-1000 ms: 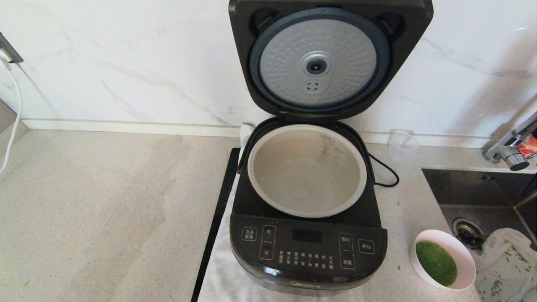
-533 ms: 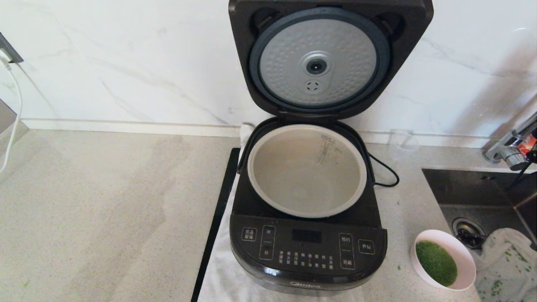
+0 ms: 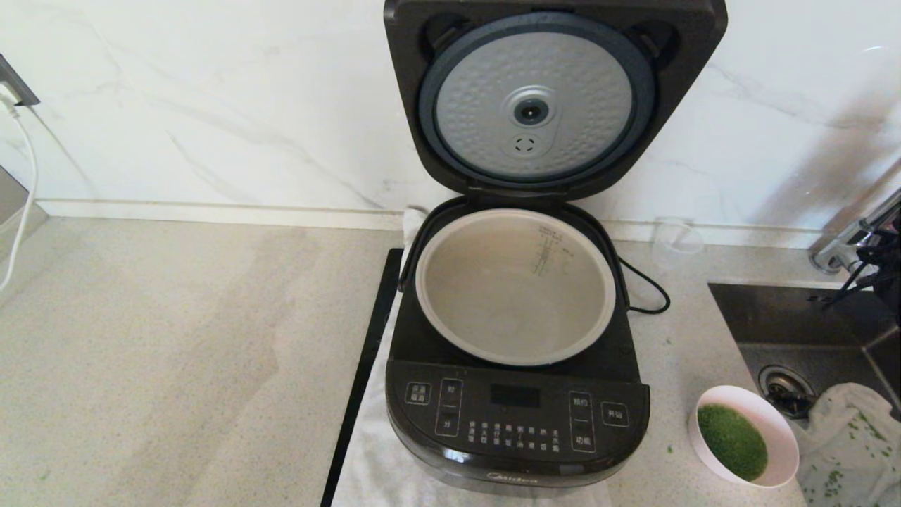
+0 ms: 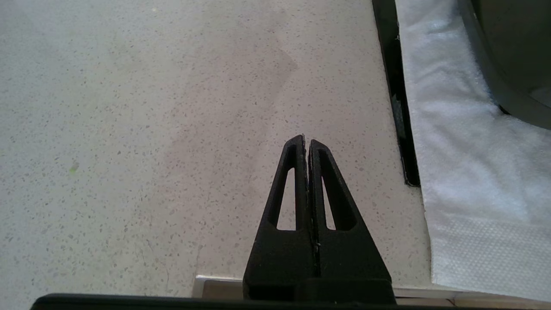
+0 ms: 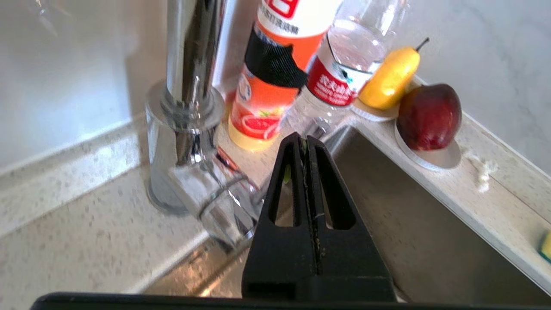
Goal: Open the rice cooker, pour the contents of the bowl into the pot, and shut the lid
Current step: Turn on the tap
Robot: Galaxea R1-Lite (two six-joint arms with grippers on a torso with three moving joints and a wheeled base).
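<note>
The black rice cooker [image 3: 517, 422] stands mid-counter with its lid [image 3: 535, 105] swung fully up, dimpled silver plate facing me. Its pale grey pot [image 3: 514, 310] is bare inside. The small white bowl [image 3: 783, 431] sits to the cooker's front right, near the sink, holding chopped green bits [image 3: 732, 441]. My right gripper [image 5: 304, 138] is shut on nothing, hovering over the sink's corner by the tap; a dark part of that arm [image 3: 888, 264] shows at the right edge of the head view. My left gripper [image 4: 306, 140] is shut and empty above bare counter left of the cooker.
A chrome tap [image 5: 189, 107] stands at the sink [image 3: 795, 317] corner, with an orange bottle [image 5: 271, 77], a water bottle [image 5: 344, 64], a pear and a red fruit [image 5: 428, 116] behind. A speckled cloth [image 3: 852, 436] lies in the sink. A clear cup [image 3: 676, 239] stands behind; a white towel [image 4: 465, 172] underlies the cooker.
A dark part of my right arm has come into the head view at the right edge, by the tap, covering the orange bottle. Cooker, bowl and left arm are unchanged.
</note>
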